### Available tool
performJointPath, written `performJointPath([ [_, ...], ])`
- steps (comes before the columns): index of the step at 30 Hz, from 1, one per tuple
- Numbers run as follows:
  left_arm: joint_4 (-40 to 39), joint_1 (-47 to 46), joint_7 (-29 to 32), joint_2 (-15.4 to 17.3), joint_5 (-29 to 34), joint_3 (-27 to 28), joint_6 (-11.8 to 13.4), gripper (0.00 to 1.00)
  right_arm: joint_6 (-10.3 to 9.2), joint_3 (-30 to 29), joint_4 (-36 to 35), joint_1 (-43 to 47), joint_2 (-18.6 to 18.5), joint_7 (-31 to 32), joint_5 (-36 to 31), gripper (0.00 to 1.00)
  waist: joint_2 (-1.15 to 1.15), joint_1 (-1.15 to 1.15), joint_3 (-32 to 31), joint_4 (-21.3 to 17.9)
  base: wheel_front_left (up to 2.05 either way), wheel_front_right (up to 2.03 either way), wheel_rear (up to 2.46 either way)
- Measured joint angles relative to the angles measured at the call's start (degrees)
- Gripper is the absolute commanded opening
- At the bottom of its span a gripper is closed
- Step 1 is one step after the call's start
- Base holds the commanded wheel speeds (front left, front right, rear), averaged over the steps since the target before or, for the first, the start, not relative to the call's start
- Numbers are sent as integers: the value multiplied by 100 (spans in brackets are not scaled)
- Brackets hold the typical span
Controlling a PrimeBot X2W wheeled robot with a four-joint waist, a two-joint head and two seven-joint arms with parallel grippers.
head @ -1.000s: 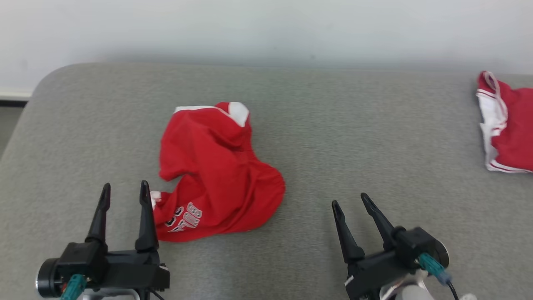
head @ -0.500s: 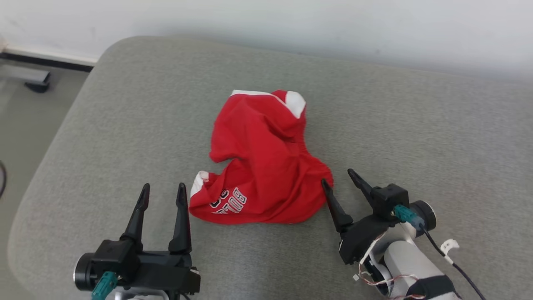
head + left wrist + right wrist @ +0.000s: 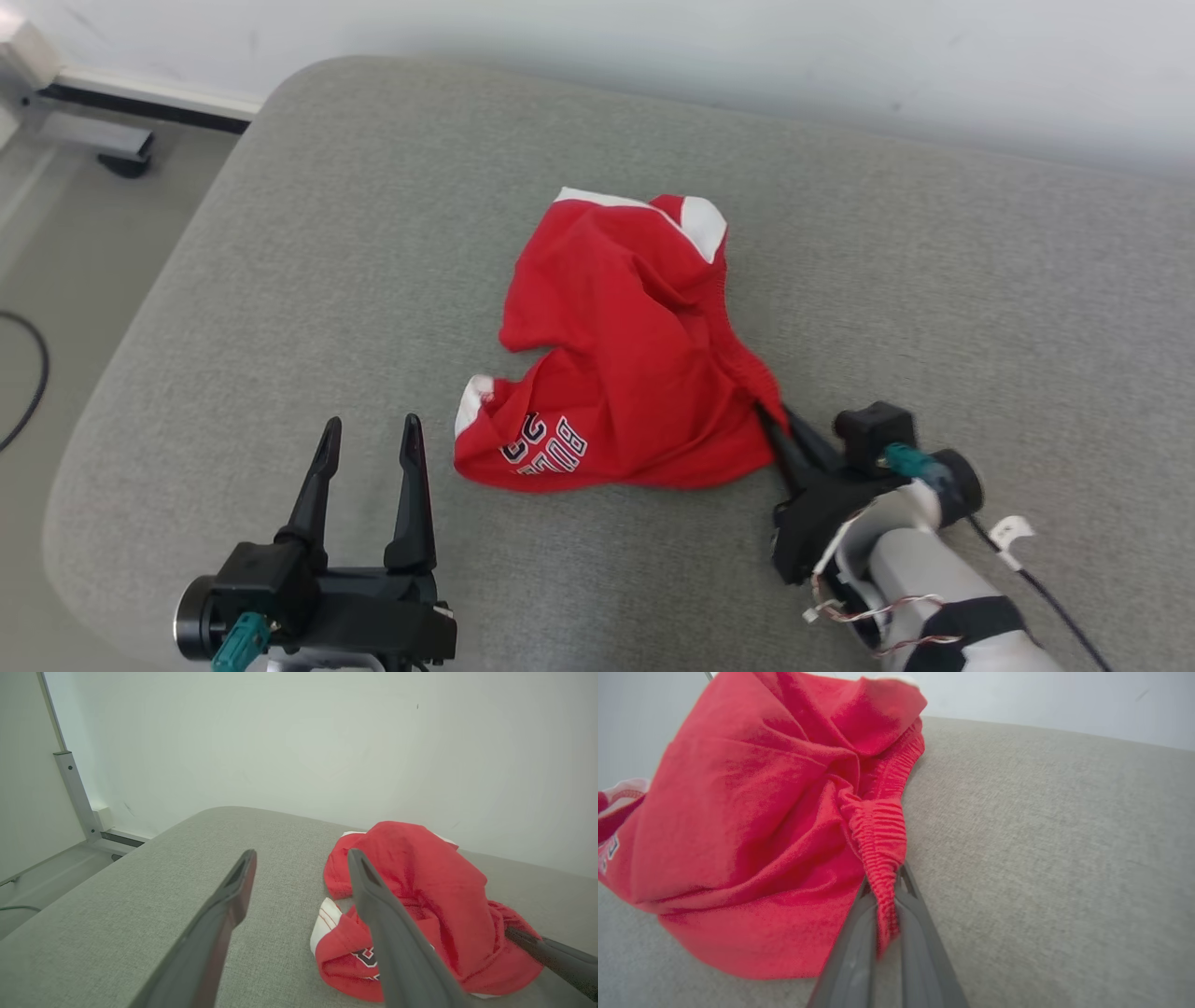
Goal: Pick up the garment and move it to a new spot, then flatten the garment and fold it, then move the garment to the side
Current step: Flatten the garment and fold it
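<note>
The red garment (image 3: pixel 635 364) is lying crumpled near the middle of the grey surface (image 3: pixel 280 280), its lettering (image 3: pixel 546 446) folding in on itself and hard to read. The right gripper (image 3: pixel 773 420) is pinching the elastic waistband (image 3: pixel 878 835) at the garment's right edge, its fingers (image 3: pixel 850 956) pressing together on the cloth. In the head view their tips are hiding under the fabric. The left gripper (image 3: pixel 371 425) is hovering just left of the garment, prongs apart and holding nothing, its base running off the bottom edge.
</note>
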Motion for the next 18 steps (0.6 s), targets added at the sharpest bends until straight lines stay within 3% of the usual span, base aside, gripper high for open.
performJointPath([
  [6,29,83,0,-2,1,2,-4,100,0,-346,-855,506,-386,1,-69,0,0,-1,-96,-324,0,0,0],
  [12,75,209,0,-2,-27,3,-4,100,0,-1094,-1752,1383,-714,2,-192,0,0,0,-203,-707,0,0,0],
  [18,102,287,0,-4,-38,-13,-5,100,0,-1689,-2448,2412,-736,1,-328,0,0,-1,-302,-1054,0,0,0],
])
